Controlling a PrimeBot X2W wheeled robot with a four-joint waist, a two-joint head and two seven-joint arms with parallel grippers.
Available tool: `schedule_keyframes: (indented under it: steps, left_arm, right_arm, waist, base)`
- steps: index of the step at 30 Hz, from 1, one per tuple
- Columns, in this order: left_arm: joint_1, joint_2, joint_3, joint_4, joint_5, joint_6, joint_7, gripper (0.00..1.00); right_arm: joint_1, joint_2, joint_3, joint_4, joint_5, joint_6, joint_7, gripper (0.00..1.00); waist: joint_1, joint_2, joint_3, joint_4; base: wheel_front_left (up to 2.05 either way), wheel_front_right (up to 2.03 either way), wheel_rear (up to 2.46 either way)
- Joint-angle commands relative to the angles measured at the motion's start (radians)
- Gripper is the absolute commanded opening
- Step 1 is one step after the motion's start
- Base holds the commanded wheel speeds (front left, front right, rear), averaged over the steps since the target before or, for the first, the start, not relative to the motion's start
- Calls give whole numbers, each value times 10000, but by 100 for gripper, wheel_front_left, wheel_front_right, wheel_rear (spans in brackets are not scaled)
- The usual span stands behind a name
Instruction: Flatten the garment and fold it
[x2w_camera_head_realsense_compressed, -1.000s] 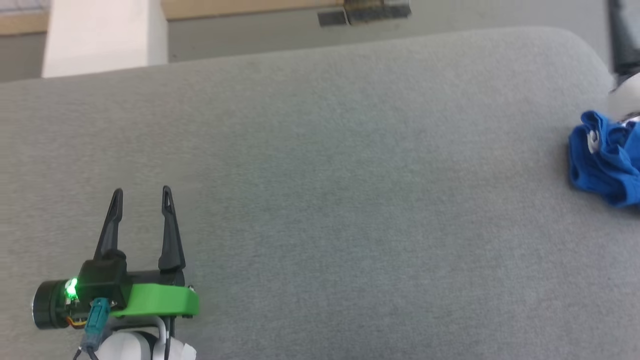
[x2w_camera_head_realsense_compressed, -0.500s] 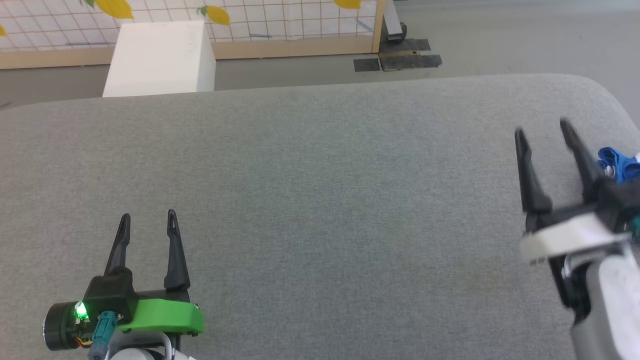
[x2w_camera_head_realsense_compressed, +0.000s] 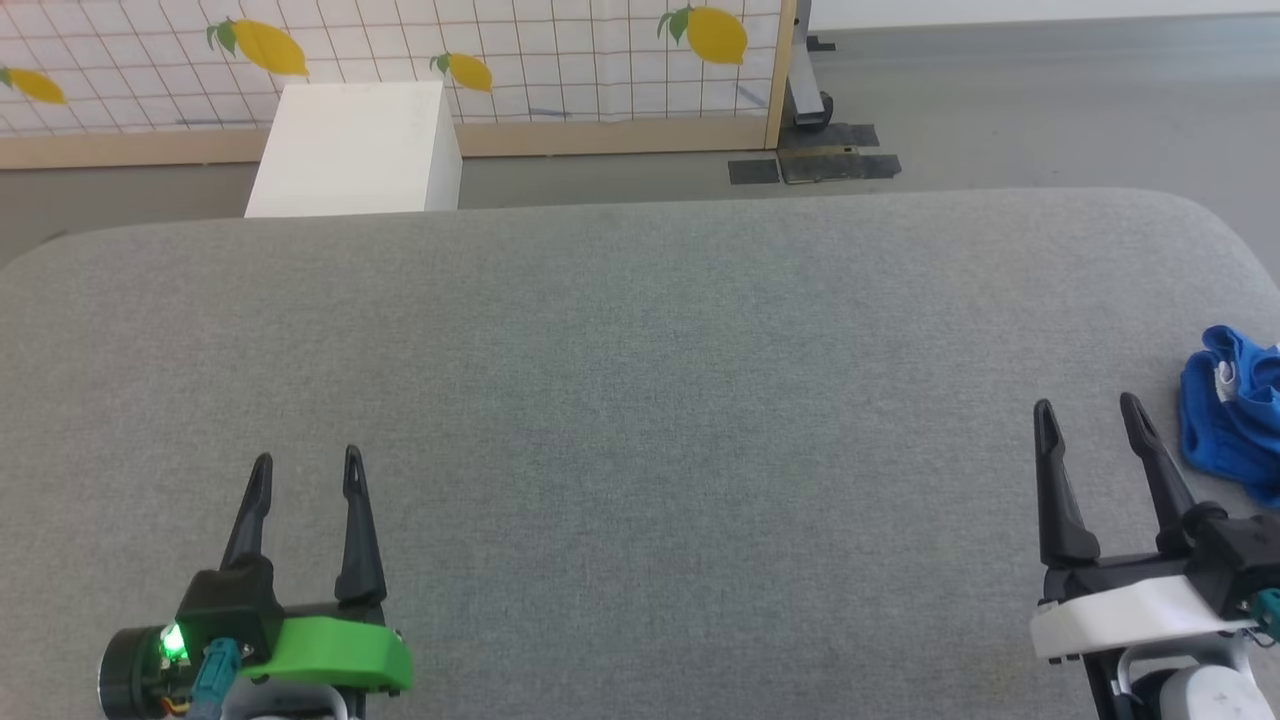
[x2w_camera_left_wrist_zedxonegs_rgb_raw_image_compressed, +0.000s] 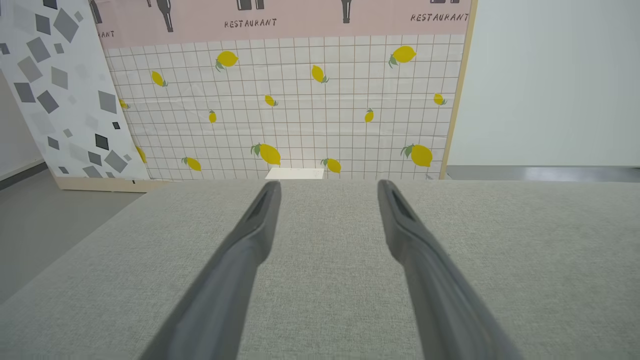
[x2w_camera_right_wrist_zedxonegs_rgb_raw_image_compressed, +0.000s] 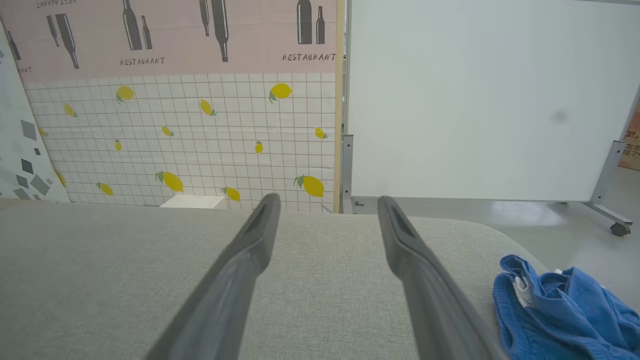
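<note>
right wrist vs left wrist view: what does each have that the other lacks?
Right wrist: the crumpled bright blue fabric shorts beside the open right gripper, plus the white board's wheeled metal frame. Left wrist: the open left gripper and the left edge of the grey fabric cushion with grey floor beyond. Both: that cushion, the lemon-print grid panel, pink RESTAURANT banner, small white box.

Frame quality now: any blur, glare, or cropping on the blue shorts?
Head view: sharp, flat even light, no glare; the garment is cropped by the right edge. Right wrist view: right gripper's fingers soft-focus up close, garment crisp. Left wrist view: left gripper's fingers equally soft, lemon backdrop sharp.
</note>
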Motion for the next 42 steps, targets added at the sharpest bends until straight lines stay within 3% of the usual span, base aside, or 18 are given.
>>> schedule_keyframes:
  steps: [1,21,22,42]
  left_arm:
    - [188,-52,37,8,-113,-48,-9,100]
    - [190,-86,-76,8,-193,-119,-9,100]
    - [151,-38,-81,-2,-99,-86,4,0]
    - [88,-45,-143,10,-10,-86,340,0]
  right_arm:
    - [116,82,-64,-119,-47,-15,-49,100]
    - [288,233,97,-187,-379,-15,-49,100]
    - [185,211,82,-194,-302,0,5,0]
    - [176,212,182,-214,-356,-2,345,0]
  waist:
    - [1,0,-43,-7]
    - [1,0,83,95]
    - [1,0,82,96]
    - [1,0,0,143]
  base:
    - [0,0,0]
    - [0,0,0]
    - [0,0,0]
    - [0,0,0]
